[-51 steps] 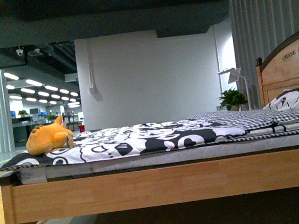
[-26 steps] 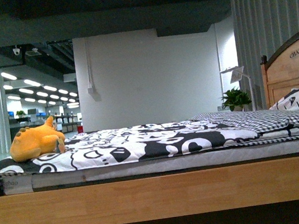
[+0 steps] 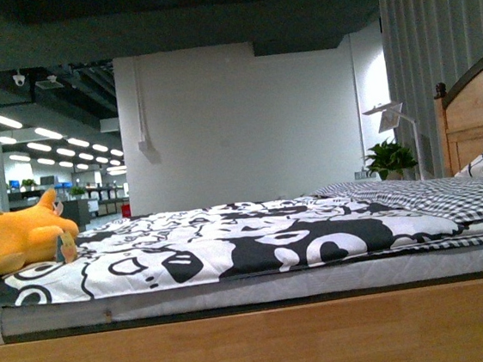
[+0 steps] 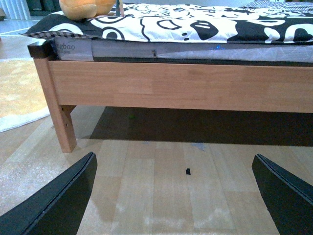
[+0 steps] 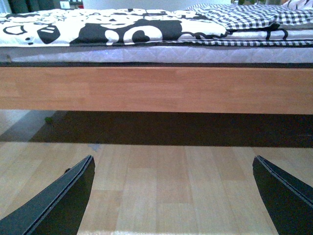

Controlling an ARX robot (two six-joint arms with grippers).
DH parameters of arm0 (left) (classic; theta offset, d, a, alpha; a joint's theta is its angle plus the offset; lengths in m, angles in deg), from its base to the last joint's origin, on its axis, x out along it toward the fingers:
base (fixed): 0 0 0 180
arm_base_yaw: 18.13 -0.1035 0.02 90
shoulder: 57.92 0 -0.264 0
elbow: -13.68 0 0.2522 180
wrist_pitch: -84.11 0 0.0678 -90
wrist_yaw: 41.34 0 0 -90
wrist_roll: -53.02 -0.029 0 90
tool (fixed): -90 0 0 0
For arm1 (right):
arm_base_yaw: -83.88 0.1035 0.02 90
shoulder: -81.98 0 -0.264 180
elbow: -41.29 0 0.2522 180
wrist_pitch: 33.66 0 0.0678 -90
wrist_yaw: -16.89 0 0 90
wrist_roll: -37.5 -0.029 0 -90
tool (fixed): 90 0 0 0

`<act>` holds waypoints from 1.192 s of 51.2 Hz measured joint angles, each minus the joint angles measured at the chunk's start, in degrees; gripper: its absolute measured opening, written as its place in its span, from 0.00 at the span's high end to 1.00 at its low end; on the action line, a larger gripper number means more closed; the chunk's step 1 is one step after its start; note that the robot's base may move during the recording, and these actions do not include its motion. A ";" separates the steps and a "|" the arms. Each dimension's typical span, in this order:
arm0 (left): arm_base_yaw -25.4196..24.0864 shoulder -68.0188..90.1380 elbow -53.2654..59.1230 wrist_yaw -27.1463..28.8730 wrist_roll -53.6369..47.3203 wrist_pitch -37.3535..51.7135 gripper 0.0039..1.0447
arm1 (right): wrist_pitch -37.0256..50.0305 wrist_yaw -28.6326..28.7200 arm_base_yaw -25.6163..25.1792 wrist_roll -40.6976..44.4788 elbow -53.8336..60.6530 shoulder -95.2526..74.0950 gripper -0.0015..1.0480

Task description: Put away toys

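One bed (image 3: 236, 290): its wooden rail (image 4: 171, 85) filled the near view.
Toy (image 3: 15, 244): lay on the quilt (image 3: 232, 251) at the bed's left end, untouched.
Left gripper (image 4: 173, 156): spread wide, empty, low over the floor (image 4: 161, 186); it should rise above the rail, then reach the toy.
Right gripper (image 5: 173, 157): spread wide, empty.

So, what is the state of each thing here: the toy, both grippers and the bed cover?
Bed cover: spread out flat.
Plush toy: lying on the bed cover, not held.
Left gripper: open, empty.
Right gripper: open, empty.
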State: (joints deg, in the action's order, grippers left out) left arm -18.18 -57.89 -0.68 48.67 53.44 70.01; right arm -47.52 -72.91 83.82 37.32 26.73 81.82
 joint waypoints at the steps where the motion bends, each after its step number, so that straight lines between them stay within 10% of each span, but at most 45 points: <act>1: 0.00 0.00 0.00 0.00 0.00 0.02 0.06 | 0.00 0.00 0.00 0.02 -0.02 0.00 0.07; 61: 0.02 0.00 0.00 -0.11 0.00 -0.02 0.06 | 0.00 -0.04 0.07 0.02 -0.02 0.00 0.07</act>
State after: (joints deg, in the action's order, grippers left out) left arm -18.16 -57.89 -0.68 48.56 53.44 69.99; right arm -47.52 -72.95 83.89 37.34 26.71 81.82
